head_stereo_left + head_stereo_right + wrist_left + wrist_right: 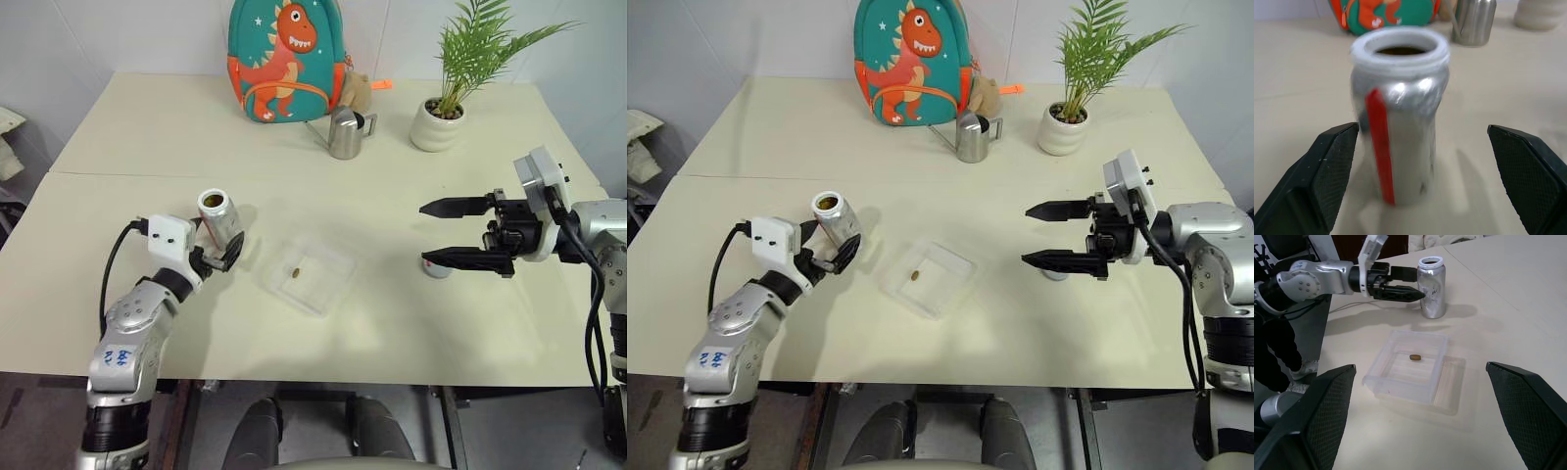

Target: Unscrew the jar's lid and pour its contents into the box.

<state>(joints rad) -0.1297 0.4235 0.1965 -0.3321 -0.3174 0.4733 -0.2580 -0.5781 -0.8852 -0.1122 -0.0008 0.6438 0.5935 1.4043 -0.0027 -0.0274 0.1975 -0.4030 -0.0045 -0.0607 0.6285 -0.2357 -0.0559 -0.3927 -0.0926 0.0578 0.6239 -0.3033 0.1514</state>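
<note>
Jar [218, 217]: stands upright on the table [147, 127] at its left side, mouth uncovered, red stripe down its silvery wall.
Left gripper [223, 251]: fingers spread wide, one on each side of the jar, neither pressing it.
Box [310, 274]: clear tray lying flat near the middle of the table, just right of the jar.
Contents [293, 273]: one small brown pellet resting inside the box.
Lid [437, 266]: white cap on the table, partly hidden under the right gripper.
Right gripper [449, 233]: fingers wide apart, empty, hanging above the lid, pointing toward the box.
Far edge: dinosaur backpack [284, 59], steel watering can [345, 132], potted plant [446, 108].
</note>
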